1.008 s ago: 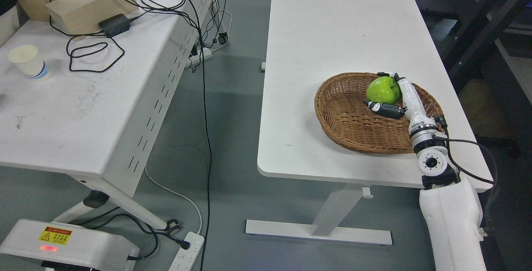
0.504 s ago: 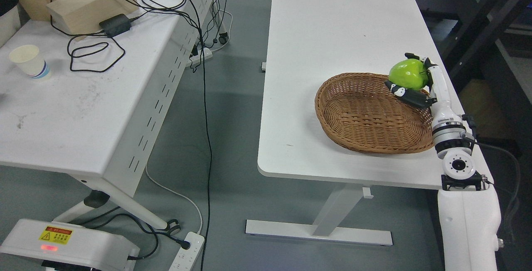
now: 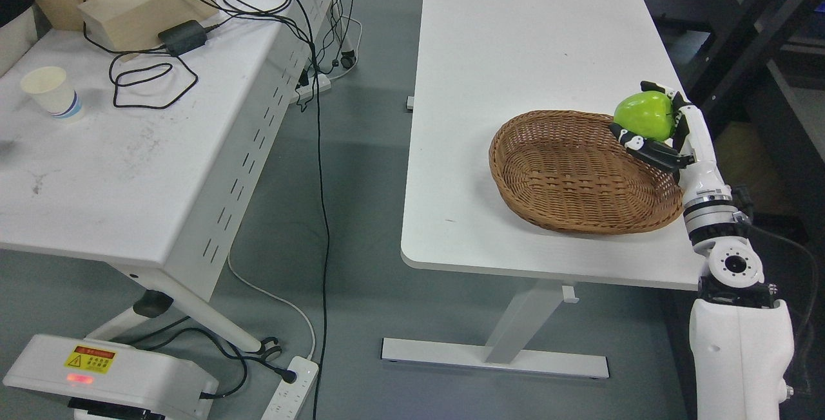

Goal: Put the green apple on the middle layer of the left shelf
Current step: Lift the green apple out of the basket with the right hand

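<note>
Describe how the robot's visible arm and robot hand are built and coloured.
Only the right arm shows. Its forearm is a smooth white shell, topped by a round silver-and-black wrist joint. A black cable loops beside it. The right robot hand is white with black fingers.

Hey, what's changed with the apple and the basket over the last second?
The right hand, gripping the green apple throughout, has lifted it out of the wicker basket and carried it right, to the basket's far right rim. The basket now holds nothing and has kept its place on the white table. The paper cup on the other table hasn't moved; the camera shifted slightly.
</note>
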Controlling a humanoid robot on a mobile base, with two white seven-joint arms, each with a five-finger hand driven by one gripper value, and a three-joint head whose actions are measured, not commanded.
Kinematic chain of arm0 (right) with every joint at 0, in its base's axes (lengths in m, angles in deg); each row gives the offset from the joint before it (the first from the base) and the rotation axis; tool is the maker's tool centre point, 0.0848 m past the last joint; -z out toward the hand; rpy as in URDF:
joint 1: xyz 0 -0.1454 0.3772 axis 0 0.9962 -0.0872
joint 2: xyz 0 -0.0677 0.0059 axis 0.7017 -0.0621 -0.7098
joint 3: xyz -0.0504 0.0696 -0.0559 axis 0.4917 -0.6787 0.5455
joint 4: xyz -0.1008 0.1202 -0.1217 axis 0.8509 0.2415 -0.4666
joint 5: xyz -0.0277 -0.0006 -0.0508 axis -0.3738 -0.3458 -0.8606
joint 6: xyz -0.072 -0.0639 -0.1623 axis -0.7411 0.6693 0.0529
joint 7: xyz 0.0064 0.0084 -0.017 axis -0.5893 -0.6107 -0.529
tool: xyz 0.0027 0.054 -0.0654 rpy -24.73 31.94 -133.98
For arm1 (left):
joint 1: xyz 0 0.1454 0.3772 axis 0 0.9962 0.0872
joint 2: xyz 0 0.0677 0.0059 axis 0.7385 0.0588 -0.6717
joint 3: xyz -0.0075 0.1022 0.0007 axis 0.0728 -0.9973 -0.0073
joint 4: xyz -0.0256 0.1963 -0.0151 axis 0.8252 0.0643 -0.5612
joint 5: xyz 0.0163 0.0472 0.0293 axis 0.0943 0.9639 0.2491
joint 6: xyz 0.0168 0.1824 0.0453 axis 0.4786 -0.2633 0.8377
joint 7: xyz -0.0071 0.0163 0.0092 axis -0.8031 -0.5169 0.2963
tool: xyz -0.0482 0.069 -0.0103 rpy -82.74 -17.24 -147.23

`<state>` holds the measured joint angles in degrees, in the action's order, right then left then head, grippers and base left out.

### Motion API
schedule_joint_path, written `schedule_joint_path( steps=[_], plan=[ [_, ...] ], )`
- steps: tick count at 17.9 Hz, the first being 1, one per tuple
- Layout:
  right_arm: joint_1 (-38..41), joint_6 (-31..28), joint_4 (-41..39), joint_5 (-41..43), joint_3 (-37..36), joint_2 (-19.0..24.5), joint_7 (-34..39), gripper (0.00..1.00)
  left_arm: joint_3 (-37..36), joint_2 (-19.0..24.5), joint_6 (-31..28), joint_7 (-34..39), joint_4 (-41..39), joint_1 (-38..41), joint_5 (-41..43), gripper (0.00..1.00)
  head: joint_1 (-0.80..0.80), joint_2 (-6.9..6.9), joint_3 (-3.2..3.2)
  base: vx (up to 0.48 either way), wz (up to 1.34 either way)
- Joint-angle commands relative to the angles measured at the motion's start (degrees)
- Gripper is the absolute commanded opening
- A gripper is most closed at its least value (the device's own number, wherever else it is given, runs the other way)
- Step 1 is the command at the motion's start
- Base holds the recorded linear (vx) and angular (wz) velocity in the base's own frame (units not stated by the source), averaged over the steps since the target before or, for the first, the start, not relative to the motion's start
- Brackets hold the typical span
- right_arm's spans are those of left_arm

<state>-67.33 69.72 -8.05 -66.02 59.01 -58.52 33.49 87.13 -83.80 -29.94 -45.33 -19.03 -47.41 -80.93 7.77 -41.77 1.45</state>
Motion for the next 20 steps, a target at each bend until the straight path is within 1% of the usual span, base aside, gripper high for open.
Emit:
schedule_joint_path(
  steps=[1, 15, 16, 18, 20],
  plan=[
    [1.94, -1.19, -1.57, 6.92, -2.9, 0.64, 1.11, 0.03, 0.0, 1.0, 0.02, 0.04, 0.0, 0.0, 0.0, 1.0, 0.0, 0.0, 0.0, -0.036, 0.01],
    [2.82, -1.19, -1.57, 6.92, -2.38, 1.09, 1.37, 0.03, 0.0, 1.0, 0.02, 0.04, 0.0, 0.0, 0.0, 1.0, 0.0, 0.0, 0.0, -0.107, 0.01],
    [2.99, -1.19, -1.57, 6.92, -2.03, 1.0, 2.24, 0.03, 0.0, 1.0, 0.02, 0.04, 0.0, 0.0, 0.0, 1.0, 0.0, 0.0, 0.0, -0.11, 0.09],
    [3.26, -1.37, -1.57, 6.13, -0.19, 0.82, 6.54, 0.03, 0.0, 1.0, 0.02, -0.04, 0.0, 0.0, 0.0, 1.0, 0.0, 0.0, 0.0, -0.118, 0.12],
    [3.43, -2.5, -1.57, 5.86, 1.05, 0.73, 8.66, 0.03, 0.0, 1.0, 0.02, 0.04, 0.0, 0.0, 0.0, 1.0, 0.0, 0.0, 0.0, -0.096, 0.11]
  ],
)
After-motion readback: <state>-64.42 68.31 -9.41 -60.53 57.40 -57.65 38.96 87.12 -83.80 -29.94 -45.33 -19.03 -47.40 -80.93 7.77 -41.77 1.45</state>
